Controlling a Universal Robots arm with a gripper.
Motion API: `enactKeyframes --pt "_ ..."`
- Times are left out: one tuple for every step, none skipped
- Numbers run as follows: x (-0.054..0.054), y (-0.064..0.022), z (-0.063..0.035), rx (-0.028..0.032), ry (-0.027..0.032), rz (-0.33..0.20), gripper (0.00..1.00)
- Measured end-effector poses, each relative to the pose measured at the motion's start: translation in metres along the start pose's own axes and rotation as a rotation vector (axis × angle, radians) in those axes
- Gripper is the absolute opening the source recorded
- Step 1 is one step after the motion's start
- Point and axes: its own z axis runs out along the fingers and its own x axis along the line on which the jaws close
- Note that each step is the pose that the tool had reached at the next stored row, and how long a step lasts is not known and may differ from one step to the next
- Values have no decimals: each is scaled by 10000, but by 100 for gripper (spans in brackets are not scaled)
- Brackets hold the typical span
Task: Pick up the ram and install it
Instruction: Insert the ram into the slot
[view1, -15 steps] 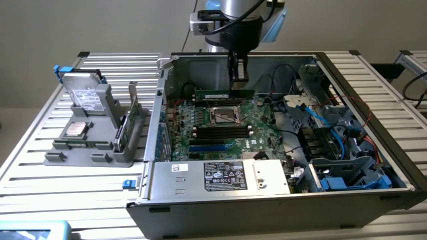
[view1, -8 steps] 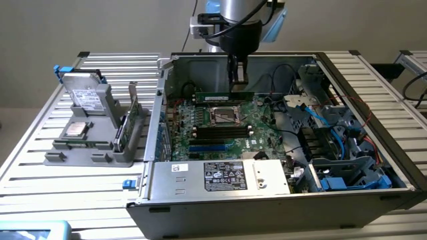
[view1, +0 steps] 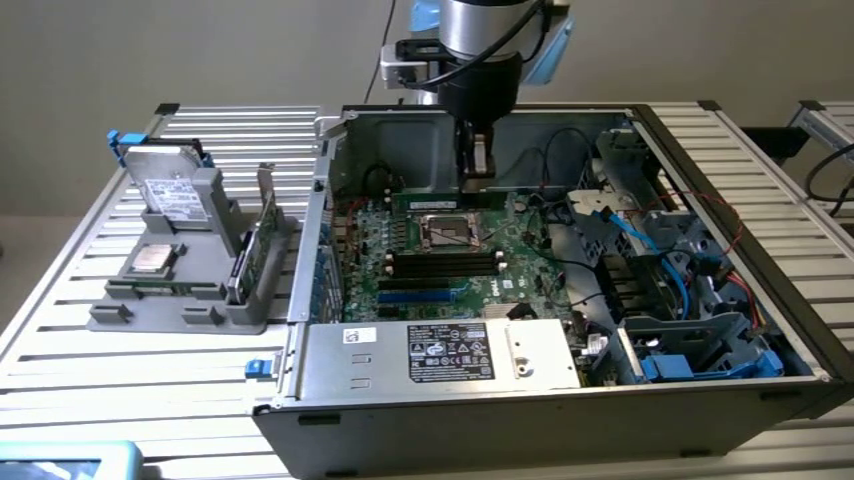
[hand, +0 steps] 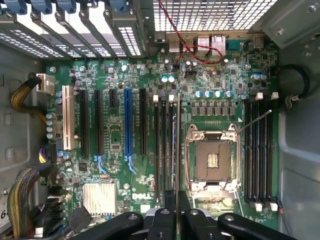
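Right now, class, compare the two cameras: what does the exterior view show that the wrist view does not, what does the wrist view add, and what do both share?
Exterior view: the open computer case on a slatted table, a grey stand holding a hard drive and an expansion card, and the labelled power supply.
Wrist view: the white slot and the whole of the finned heatsink.
Shared: the motherboard, the empty processor socket, and the pincer shut on the ram, held edge-on over the board.
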Motion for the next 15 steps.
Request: enactKeyframes --pt "0 0 14 1 14 0 14" --pt "0 1 23 0 21 0 14" --pt "0 1 24 0 23 0 14" --pt "0 1 24 0 23 0 14" --pt "0 1 25 0 24 0 14" --pt "0 1 33 2 19 0 14" --pt "0 1 44 1 24 0 14" --pt "0 2 59 2 31 0 14" --pt "0 2 71 3 42 0 14" --pt "0 2 83 4 52 -1 14" --pt "0 3 96 4 65 -1 14" --pt "0 2 110 5 74 -1 14" --pt "1 3 122 5 86 -2 14" --pt "1 3 135 6 97 -1 14" --pt "1 4 149 6 111 -2 14"
